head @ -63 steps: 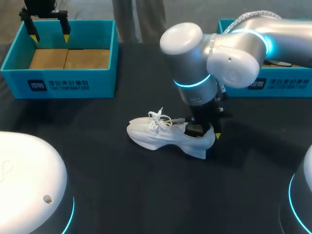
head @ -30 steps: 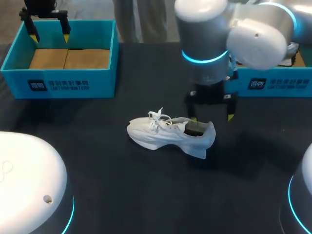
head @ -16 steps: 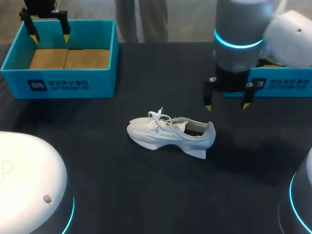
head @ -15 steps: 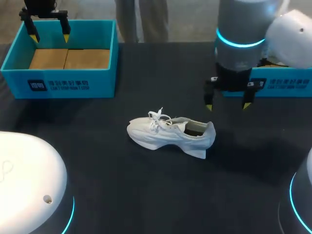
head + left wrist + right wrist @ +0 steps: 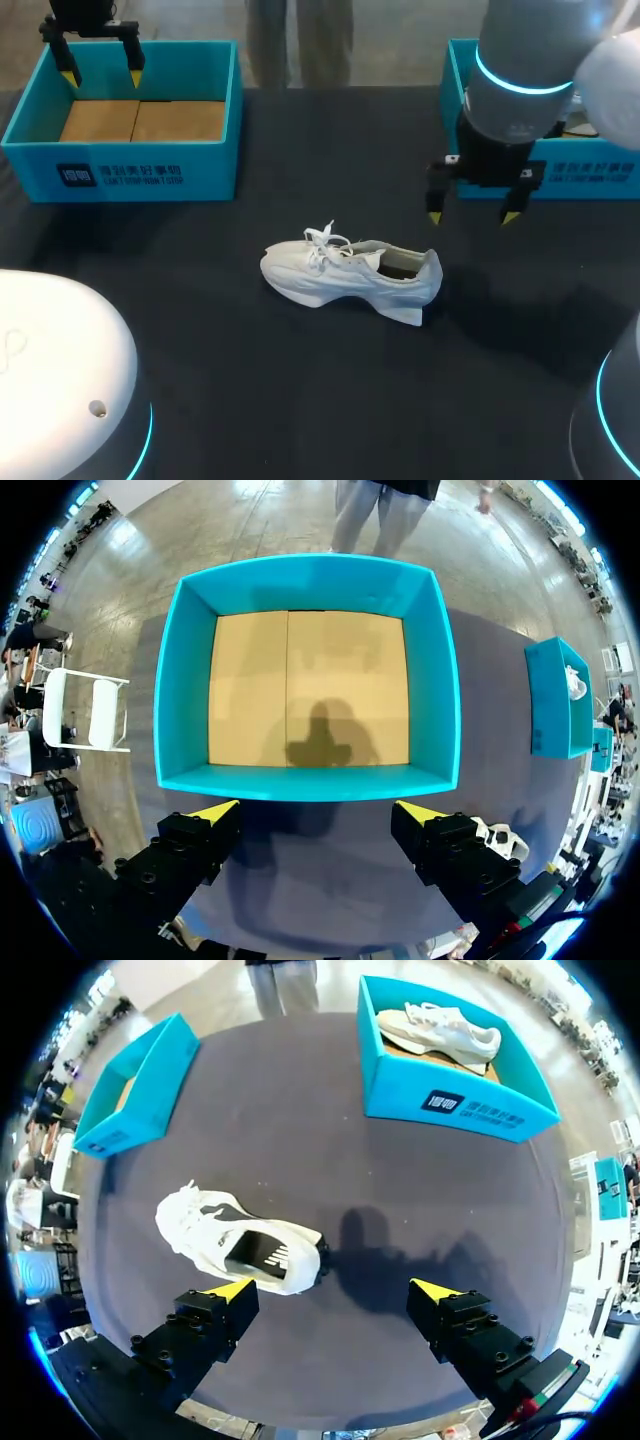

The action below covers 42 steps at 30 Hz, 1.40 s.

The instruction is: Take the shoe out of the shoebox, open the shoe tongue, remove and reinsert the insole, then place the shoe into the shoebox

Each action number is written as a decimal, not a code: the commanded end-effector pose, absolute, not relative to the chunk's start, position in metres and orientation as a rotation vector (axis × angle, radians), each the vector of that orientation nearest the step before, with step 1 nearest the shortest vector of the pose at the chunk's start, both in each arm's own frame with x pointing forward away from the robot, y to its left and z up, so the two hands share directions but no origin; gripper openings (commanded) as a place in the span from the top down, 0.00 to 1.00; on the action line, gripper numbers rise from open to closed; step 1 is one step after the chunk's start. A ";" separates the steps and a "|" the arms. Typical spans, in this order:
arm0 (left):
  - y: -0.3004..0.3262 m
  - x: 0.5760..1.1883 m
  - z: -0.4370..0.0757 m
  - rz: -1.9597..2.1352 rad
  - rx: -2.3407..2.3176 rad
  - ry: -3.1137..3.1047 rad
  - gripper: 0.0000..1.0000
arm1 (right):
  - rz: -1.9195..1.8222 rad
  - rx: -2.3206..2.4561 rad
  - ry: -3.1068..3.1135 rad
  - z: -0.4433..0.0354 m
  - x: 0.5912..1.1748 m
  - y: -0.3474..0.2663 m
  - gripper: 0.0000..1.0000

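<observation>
1. The right arm [image 5: 520, 60] is a thick silver-grey cylinder ringed by a glowing cyan band.
2. The left gripper [image 5: 100, 74] and right gripper [image 5: 472, 216] are black, screw-studded blocks with yellow wedge tips.
3. A white domed housing [image 5: 50, 370], near left, carries a cyan strip.

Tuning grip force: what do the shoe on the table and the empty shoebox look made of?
Shoe: white matte upper, likely mesh or synthetic fabric, with cord laces; thick sole looks like foam, unconfirmed. Shoebox: smooth teal walls, coated card or plastic, can't tell which; floor is plain brown cardboard with a centre seam.
</observation>
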State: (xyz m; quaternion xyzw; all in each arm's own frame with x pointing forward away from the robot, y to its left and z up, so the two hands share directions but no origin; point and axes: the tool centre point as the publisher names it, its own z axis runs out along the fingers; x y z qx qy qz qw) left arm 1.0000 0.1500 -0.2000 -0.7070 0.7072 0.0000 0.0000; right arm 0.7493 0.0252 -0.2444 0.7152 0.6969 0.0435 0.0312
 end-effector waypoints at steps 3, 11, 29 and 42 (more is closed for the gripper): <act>0.150 1.000 -0.200 0.000 -2.221 2.222 0.00 | 0.306 1.943 2.364 -0.239 0.749 0.024 0.00; 0.150 1.000 -0.200 0.000 -2.221 2.222 0.00 | 0.584 1.308 2.780 -0.236 0.746 0.018 0.00; 0.150 1.000 -0.200 0.000 -2.221 2.222 0.00 | 0.297 0.415 2.954 -0.244 0.730 0.020 0.00; 0.150 1.000 -0.200 0.000 -2.221 2.222 0.00 | 0.297 0.415 2.954 -0.244 0.730 0.020 0.00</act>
